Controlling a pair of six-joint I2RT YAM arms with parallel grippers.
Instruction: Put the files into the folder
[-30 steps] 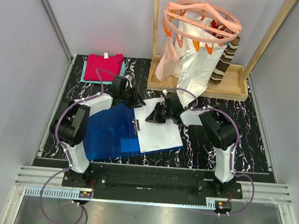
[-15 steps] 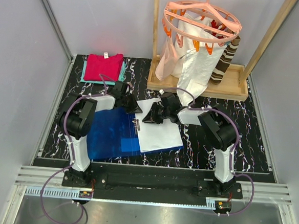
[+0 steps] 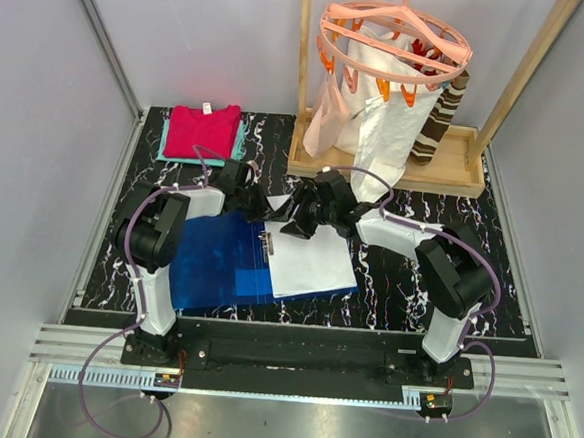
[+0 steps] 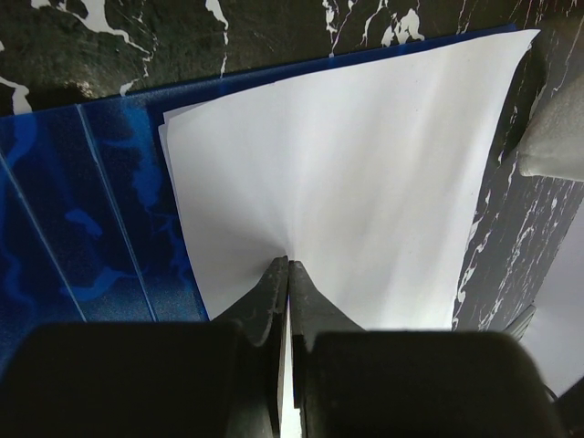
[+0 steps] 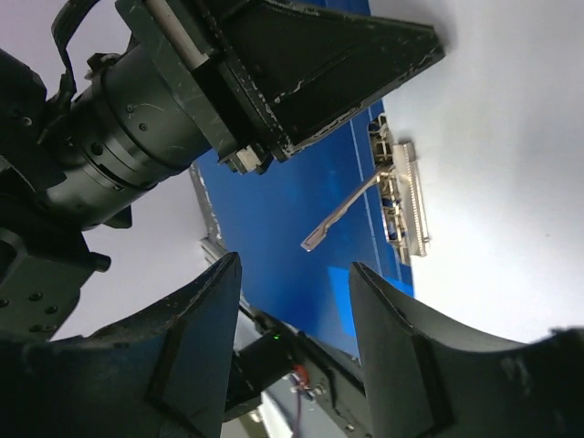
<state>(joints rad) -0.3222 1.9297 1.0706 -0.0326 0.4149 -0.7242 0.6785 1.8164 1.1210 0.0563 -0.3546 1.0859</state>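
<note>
The blue folder lies open on the table, its metal clip along the spine. The files, blank-looking white sheets, rest on its right half. My left gripper is at the sheets' far-left corner. In the left wrist view it is shut on the edge of the files, with the folder on the left. My right gripper hovers over the sheets' far edge. In the right wrist view it is open and empty above the folder and clip.
Folded red and teal cloths lie at the back left. A wooden rack stands at the back right, with a peg hanger holding white garments and a striped cloth. Grey walls close both sides.
My right gripper has opened, let go of the sheets and shifted left and back. My left gripper has closed on the sheets' edge.
</note>
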